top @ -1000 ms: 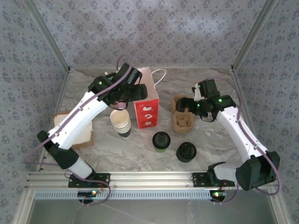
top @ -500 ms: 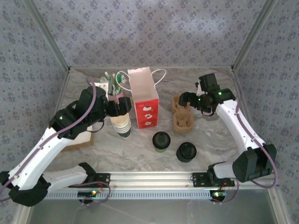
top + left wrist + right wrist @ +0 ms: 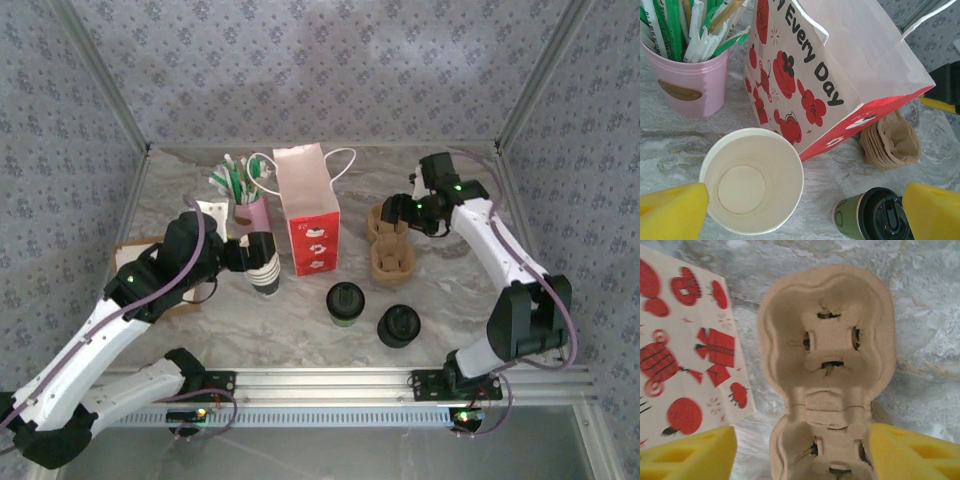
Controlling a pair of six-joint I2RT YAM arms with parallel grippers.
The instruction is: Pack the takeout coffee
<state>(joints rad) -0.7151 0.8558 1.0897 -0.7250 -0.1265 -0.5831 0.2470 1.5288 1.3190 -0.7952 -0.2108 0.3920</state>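
Top view, coffee (image 3: 345,303): standing lidded on the table, in front of the bag (image 3: 310,215), between the cup stack (image 3: 263,268) and the lid pile (image 3: 399,325). Nobody has hold of it.
Top view, left claw (image 3: 250,250): hanging right by the cup stack, beside the straw pail (image 3: 248,205).
Top view, right claw (image 3: 395,213): over on the far end of the carrier (image 3: 390,245), just right of the bag.
Left wrist, left claw (image 3: 805,215): pads spread wide, nothing between them but air. The cup stack (image 3: 751,180) gapes up from below, and the coffee (image 3: 872,220) peeks in near the right pad.
Left wrist, bag (image 3: 840,65): upright, mouth open, with the pail (image 3: 687,80) to its left and the carrier (image 3: 892,145) behind its corner.
Right wrist, right claw (image 3: 800,450): pads parted, one each side of the carrier (image 3: 830,365). There's a clear gap on the bag (image 3: 685,365) side, so no grip.
Right wrist, carrier: both wells empty.
Progress: early going. The coffee isn't seated in the carrier, and no view looks down into the bag.
Left to do: by my read, grab the carrier, load the coffee, then bag it.
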